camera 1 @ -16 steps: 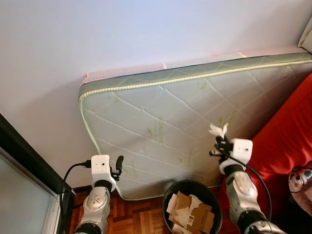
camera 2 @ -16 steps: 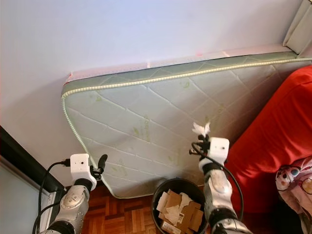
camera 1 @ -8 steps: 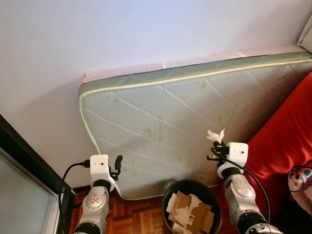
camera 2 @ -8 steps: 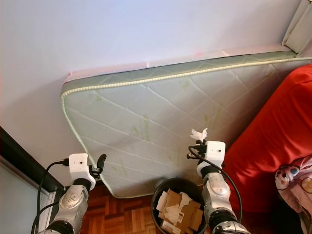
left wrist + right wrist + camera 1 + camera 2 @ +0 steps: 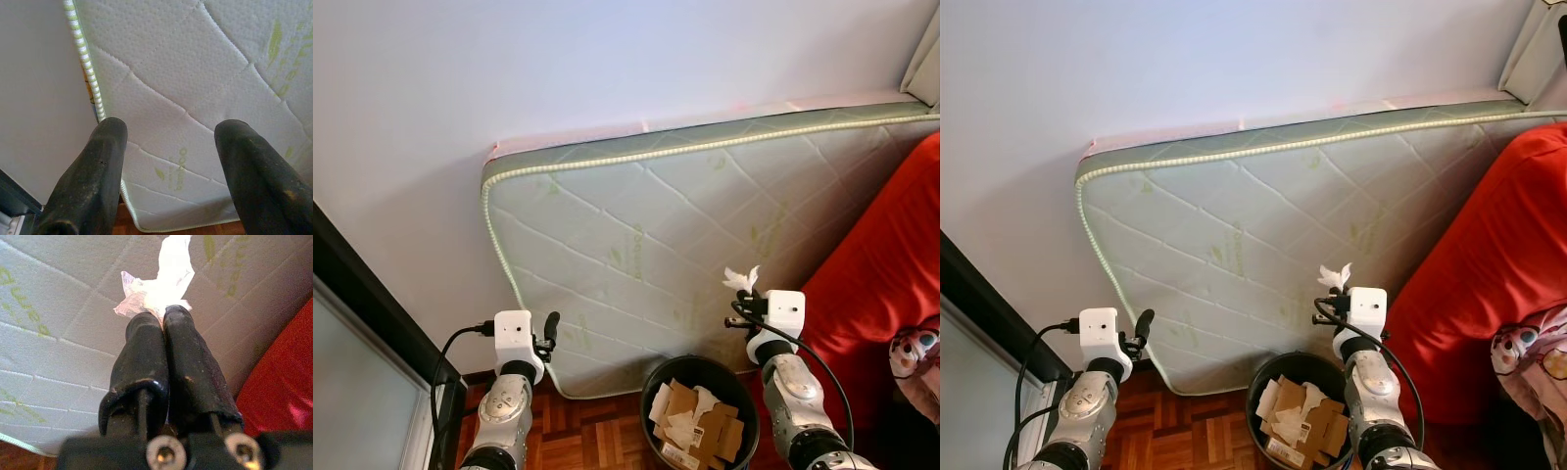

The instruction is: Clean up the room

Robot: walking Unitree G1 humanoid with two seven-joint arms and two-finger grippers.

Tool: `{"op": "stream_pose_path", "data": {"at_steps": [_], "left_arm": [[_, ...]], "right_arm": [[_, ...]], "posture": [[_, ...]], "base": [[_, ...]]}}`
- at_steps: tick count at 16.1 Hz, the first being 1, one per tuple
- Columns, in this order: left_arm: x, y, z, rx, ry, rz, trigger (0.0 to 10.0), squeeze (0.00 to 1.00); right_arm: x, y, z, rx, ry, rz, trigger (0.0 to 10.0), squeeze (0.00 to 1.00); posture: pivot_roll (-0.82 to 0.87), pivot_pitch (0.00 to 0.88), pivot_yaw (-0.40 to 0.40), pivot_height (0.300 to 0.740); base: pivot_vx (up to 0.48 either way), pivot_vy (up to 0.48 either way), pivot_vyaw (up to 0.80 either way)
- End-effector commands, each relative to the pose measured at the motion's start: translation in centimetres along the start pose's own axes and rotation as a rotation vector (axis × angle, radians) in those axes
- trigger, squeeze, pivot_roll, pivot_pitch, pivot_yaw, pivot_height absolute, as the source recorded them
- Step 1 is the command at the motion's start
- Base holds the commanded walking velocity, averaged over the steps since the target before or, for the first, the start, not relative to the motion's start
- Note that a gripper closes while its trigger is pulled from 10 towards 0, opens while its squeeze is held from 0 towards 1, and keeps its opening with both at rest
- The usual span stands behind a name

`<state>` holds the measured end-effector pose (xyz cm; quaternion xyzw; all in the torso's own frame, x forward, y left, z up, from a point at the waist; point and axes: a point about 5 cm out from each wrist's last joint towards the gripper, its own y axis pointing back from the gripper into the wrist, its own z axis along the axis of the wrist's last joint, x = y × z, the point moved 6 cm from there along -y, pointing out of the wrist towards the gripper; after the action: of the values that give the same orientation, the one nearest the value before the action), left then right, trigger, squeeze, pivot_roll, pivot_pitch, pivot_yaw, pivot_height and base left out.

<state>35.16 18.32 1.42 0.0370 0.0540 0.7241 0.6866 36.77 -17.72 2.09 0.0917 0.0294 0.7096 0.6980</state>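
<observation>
the right gripper [image 5: 164, 316] has its jaws squeezed tight on a bit of white tissue [image 5: 161, 276], held up just above the black bin [image 5: 705, 377] full of cardboard scraps [image 5: 695, 426]. the left gripper [image 5: 166, 147] has its jaws wide open with nothing in them, facing the mattress [image 5: 656, 235] that leans on the wall [image 5: 558, 69].
</observation>
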Motion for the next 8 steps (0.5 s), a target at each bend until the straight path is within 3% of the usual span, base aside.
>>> {"op": "stream_pose_path", "data": {"at_steps": [1, 4, 8], "left_arm": [[0.28, 0.01, -0.25, 0.017, -0.004, 0.005, 10.0, 0.00], [0.31, 0.03, -0.31, 0.019, -0.006, 0.007, 10.0, 0.00], [0.56, -0.02, -0.22, 0.018, -0.007, 0.013, 10.0, 0.00]], "right_arm": [[0.37, 0.05, -0.36, 0.013, -0.011, 0.012, 10.0, 0.00], [0.63, 0.12, -0.85, 0.037, 0.025, 0.024, 10.0, 0.00], [0.82, 0.10, -0.91, 0.040, 0.005, 0.030, 10.0, 0.00]], "posture": [[0.00, 0.000, 0.041, 0.656], [0.00, 0.000, 0.042, 0.656], [0.00, 0.001, 0.045, 0.656]], "base": [[0.000, 0.000, 0.00], [0.000, 0.000, 0.00], [0.000, 0.000, 0.00]]}}
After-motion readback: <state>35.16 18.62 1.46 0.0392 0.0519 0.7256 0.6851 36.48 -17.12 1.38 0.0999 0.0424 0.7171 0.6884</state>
